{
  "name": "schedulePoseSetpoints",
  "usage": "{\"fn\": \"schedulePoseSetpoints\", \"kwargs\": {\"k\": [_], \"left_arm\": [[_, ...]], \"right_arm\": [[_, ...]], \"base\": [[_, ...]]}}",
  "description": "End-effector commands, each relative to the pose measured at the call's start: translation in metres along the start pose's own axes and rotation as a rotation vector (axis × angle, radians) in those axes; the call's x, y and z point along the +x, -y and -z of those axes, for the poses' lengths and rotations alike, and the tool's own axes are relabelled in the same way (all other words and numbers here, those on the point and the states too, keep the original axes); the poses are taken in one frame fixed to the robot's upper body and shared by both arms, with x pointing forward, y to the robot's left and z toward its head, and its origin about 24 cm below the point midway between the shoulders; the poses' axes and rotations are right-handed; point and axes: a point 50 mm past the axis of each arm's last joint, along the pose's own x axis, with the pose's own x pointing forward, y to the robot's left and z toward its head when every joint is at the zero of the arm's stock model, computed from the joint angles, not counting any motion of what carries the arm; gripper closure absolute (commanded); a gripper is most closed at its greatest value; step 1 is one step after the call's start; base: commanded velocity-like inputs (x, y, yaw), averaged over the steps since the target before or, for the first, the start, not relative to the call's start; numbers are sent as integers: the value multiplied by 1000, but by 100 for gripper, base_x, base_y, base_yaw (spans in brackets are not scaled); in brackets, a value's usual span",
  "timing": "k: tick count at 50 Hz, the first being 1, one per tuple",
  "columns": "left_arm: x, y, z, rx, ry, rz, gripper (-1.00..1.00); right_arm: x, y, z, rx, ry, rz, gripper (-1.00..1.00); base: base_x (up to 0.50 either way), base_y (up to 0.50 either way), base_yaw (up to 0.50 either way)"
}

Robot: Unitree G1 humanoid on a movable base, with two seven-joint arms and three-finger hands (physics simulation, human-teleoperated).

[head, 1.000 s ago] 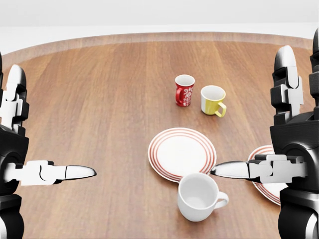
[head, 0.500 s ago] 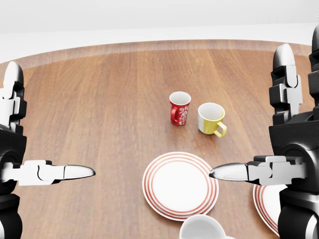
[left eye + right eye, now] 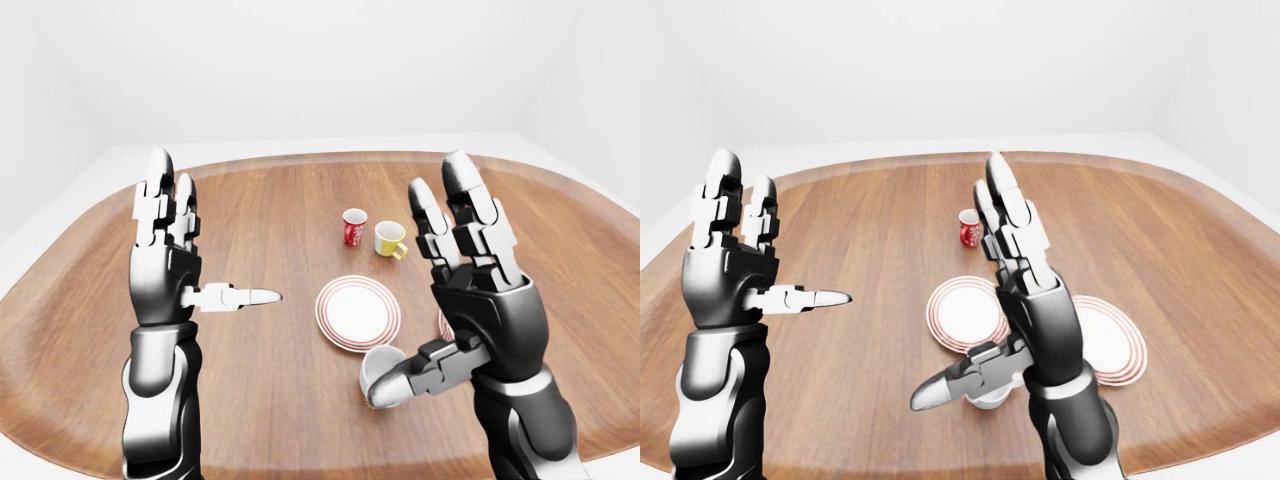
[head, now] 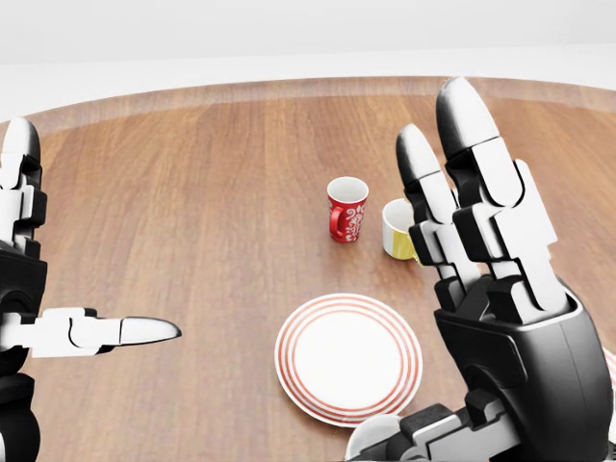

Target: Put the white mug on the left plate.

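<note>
Hovering spread-fingered and holding nothing, the right hand (image 3: 470, 300) hangs just above the white mug (image 3: 378, 368), which stands on the table (image 3: 260, 400) at the left plate's (image 3: 357, 312) near rim. The left hand (image 3: 170, 270) is likewise open. Nothing is done: grasp, lift and placing remain; red mug (image 3: 354, 227) and yellow mug (image 3: 389, 238) stand beyond.

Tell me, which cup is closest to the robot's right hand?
The white mug, right under the right hand, below the plates. The red cup and yellow cup sit farther up the table.
</note>
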Motion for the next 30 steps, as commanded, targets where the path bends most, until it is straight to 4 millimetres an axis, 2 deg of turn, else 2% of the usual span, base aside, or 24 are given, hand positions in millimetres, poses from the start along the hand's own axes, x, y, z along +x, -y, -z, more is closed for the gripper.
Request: {"fn": "schedulePoseSetpoints", "kwargs": {"k": [1,19,30], "left_arm": [[0,0,0,3,-2,-1,-100],[0,-1,0,5,0,-2,-100],[0,-1,0,5,-1,-2,-100]], "right_arm": [[-10,-25,-11,-67,-6,-167,-100],[-14,-30,-11,-101,-25,-224,-100],[-16,-33,-6,-212,-68,-287,-100]], "base": [[0,0,0],[0,0,0],[0,0,0]]}}
